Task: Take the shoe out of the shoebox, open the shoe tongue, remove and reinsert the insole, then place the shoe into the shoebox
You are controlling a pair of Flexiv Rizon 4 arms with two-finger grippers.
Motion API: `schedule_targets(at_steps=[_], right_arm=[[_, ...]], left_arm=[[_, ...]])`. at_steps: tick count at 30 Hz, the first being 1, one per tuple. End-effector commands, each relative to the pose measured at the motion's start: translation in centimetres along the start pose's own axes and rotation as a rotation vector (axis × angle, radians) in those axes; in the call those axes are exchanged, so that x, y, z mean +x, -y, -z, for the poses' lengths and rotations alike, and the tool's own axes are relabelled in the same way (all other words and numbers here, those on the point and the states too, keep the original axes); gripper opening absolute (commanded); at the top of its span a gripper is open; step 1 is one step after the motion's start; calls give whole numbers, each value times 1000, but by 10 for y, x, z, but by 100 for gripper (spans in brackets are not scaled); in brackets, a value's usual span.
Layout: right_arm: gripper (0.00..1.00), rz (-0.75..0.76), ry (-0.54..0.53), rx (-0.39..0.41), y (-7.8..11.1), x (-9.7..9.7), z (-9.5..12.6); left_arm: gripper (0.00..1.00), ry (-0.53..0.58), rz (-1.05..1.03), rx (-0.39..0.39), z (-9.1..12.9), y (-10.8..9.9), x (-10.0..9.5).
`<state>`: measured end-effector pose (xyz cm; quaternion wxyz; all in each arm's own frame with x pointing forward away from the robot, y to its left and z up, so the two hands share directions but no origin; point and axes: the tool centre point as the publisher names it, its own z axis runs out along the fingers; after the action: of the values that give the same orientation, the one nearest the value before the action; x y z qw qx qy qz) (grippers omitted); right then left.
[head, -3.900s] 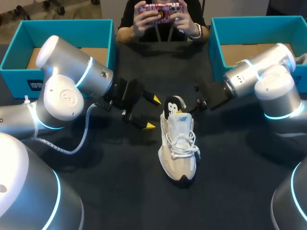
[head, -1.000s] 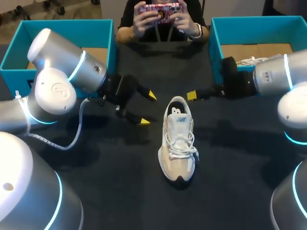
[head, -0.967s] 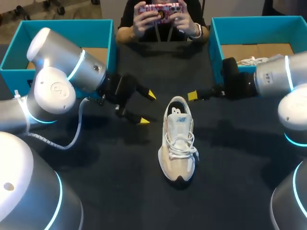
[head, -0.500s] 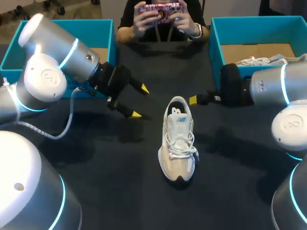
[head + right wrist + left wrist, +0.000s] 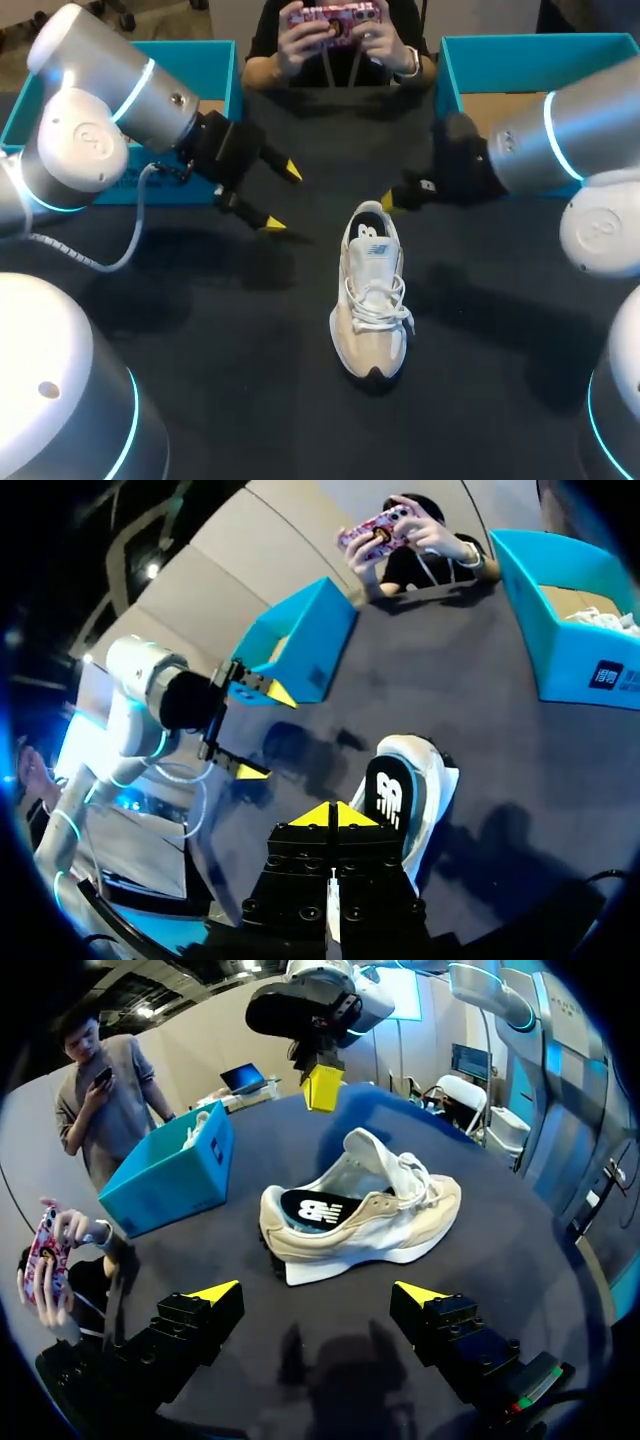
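Observation:
A beige and white shoe [image 5: 370,300] stands upright on the black table, toe toward me, its black insole [image 5: 368,222] showing in the heel opening. My right gripper [image 5: 388,201] is shut and empty, just above and to the right of the heel; in the right wrist view its joined tips [image 5: 330,815] hang beside the shoe [image 5: 405,795]. My left gripper [image 5: 280,197] is open, apart from the shoe on its left. In the left wrist view the shoe [image 5: 360,1210] lies ahead of the wide-spread left gripper [image 5: 318,1293], with the right gripper [image 5: 322,1085] beyond it.
A teal shoebox [image 5: 215,60] stands at the back left behind my left arm. A second teal shoebox [image 5: 500,50] stands at the back right, partly hidden by my right arm. The black tabletop [image 5: 250,350] reaches around the shoe.
My left gripper has drawn back and to the left, away from the shoe, staying open. My right gripper has shut and shifted slightly toward the shoe's heel as its arm swung up.

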<state>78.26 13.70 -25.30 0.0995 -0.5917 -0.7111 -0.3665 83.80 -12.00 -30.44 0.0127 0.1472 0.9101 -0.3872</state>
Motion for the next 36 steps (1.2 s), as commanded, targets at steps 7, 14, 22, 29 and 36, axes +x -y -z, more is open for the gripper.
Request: schedule_targets(at_steps=[7, 14, 22, 29, 36], right_arm=[[0, -2, 254, 10, -3, 4, -2], [0, -108, 547, -21, -2, 3, -26], [0, -222, 706, -34, 7, -2, -35], [0, -260, 763, 31, 5, -3, -38], [0, -199, 841, 87, 2, -2, -43]], left_arm=[[100, 3, 0, -1, 2, 0, 3], [100, 3, 0, -1, 2, 0, 3], [100, 3, 0, -1, 2, 0, 3], [100, 3, 0, -1, 2, 0, 3], [100, 3, 0, -1, 2, 0, 3]])
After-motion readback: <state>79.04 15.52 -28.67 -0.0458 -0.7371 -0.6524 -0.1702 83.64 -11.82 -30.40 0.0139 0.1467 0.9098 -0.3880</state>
